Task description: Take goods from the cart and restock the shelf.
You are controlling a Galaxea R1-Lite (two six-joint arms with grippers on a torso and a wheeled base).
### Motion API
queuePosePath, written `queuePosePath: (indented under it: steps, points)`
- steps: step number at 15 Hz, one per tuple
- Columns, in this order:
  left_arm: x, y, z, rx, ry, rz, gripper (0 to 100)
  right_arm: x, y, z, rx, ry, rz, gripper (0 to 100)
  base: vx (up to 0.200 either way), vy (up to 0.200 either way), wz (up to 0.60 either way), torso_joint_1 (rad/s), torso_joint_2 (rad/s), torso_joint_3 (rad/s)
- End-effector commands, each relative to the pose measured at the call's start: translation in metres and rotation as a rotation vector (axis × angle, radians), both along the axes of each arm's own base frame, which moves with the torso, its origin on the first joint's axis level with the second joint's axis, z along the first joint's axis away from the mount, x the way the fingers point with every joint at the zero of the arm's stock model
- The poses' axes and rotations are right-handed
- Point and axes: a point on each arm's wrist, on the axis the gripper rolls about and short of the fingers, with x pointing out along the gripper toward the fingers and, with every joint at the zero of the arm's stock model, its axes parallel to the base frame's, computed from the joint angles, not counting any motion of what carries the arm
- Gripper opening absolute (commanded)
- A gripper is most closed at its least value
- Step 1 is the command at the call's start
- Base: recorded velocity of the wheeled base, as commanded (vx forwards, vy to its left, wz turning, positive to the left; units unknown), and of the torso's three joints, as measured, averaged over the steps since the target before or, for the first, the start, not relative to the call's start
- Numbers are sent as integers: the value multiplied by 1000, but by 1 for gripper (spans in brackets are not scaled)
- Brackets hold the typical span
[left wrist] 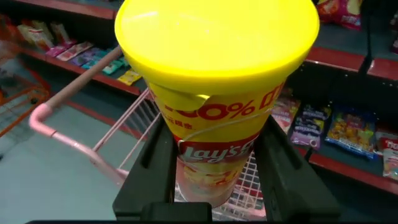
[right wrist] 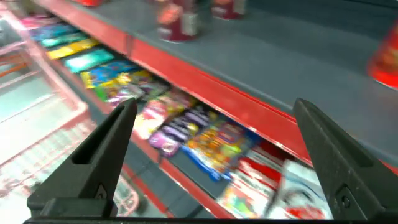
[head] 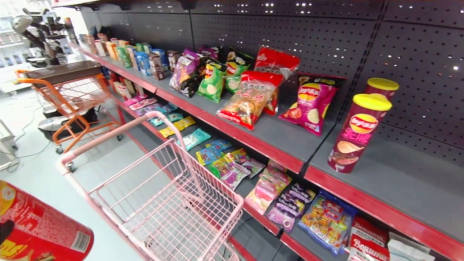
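left gripper (left wrist: 214, 134) clamped on the chip can (left wrist: 211, 106), one black finger (left wrist: 155, 165) each side of the body below its lid, lid end toward the wrist; right gripper (right wrist: 216, 109) empty, jaws spread wide, just off the shelf (right wrist: 186, 76) front edge

Chip can (left wrist: 214, 93): red and yellow body with white lettering, plain yellow lid. Shelf (head: 286, 139): grey decks with red front edges; back panel (head: 326, 32) black, patterned with even rows of small holes. Cart (head: 119, 132): pink wire grid; second cart (head: 83, 90) orange; two shelved tubes (head: 353, 134) maroon with yellow lids.
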Motion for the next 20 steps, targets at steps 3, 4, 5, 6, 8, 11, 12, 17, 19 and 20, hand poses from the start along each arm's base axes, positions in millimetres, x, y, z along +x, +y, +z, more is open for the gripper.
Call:
queuePosePath:
  steps: [3, 4, 5, 6, 8, 11, 12, 17, 19, 20]
  points:
    - [-5, 1, -4, -3, -18, -1, 0, 0, 0, 0, -1, 2, 0, 100, 0, 0, -600, 15, -2, -2]
    - [-5, 1, -4, -3, -18, 0, 0, 0, 0, 0, -1, 0, 0, 100, 0, 0, -600, 2, -7, 2]
    - [-5, 1, -4, -3, -16, 0, 0, 0, 0, 0, -1, 0, 0, 100, 0, 0, -600, -2, 7, 2]
    - [-5, 1, -5, -3, -15, -1, 0, 0, 0, 0, -1, 0, 0, 100, 0, 0, -600, -7, 2, -2]
    - [-5, 1, -5, -3, -16, -1, 0, 0, 0, 0, -1, 2, 0, 100, 0, 0, -600, 5, 2, 0]
    - [-6, 1, -6, -1, -4, -4, 0, 0, 0, 0, -1, 0, 0, 100, 0, 0, -600, -1, 4, -1]
    - [-6, 1, -7, 0, 2, -4, 0, 0, 0, 0, -1, 2, 0, 100, 0, 0, -600, -7, 7, 2]
    - [-6, 1, -10, -6, 7, -5, 0, 0, 0, 0, -1, 0, 1, 100, 0, 0, -120, 0, 1, 0]
    - [-9, 1, -13, -7, 0, -8, 0, 0, 0, 0, -1, 0, 1, 100, 0, 0, 0, 0, 0, 0]
    - [-9, 1, -14, -6, 5, 1, 0, 0, 0, 0, -1, 0, 1, 100, 0, 0, 0, 0, 0, 0]
